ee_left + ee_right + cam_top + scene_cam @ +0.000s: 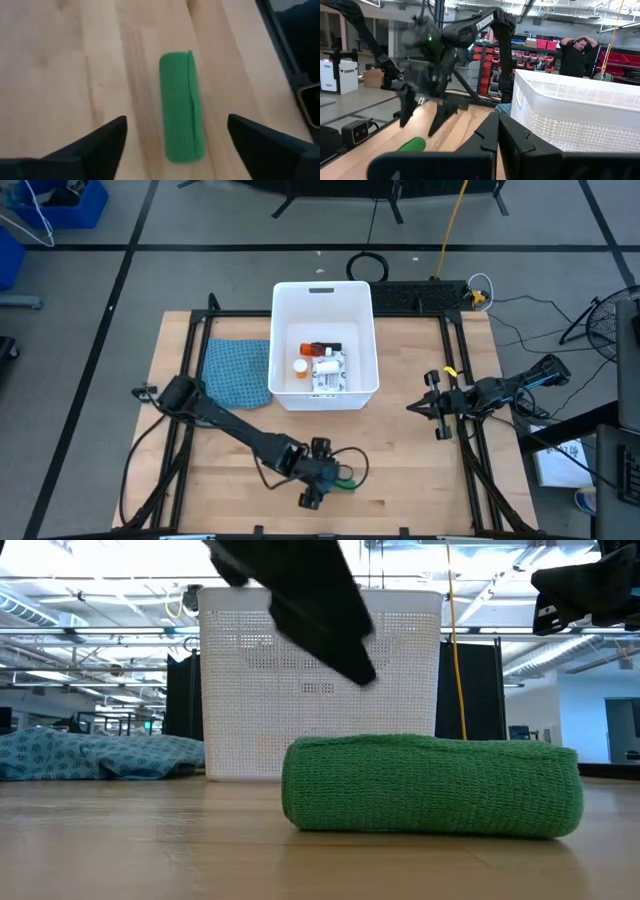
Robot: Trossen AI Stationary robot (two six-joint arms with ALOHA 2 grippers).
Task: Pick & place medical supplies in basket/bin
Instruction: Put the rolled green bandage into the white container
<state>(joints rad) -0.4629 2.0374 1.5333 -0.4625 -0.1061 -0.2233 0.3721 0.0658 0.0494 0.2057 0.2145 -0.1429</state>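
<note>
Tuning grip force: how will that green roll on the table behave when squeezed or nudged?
The green roll looks like woven fabric, so probably soft, light and grippy. Being round, it may roll sideways if nudged. The left hand, open above it, straddles it.

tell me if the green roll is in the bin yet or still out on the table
Out. The green roll lies on its side on the bare wood, well short of the white bin, with the left gripper open above it.

- The left gripper (335,475) is held open above the green roll (181,106), with bare table (65,75) seen on both sides of the roll between the fingers.
- Beyond this gripper, the way is clear of the white tub (324,345).
- The patterned cloth (236,372) is laid beside the tub.
</note>
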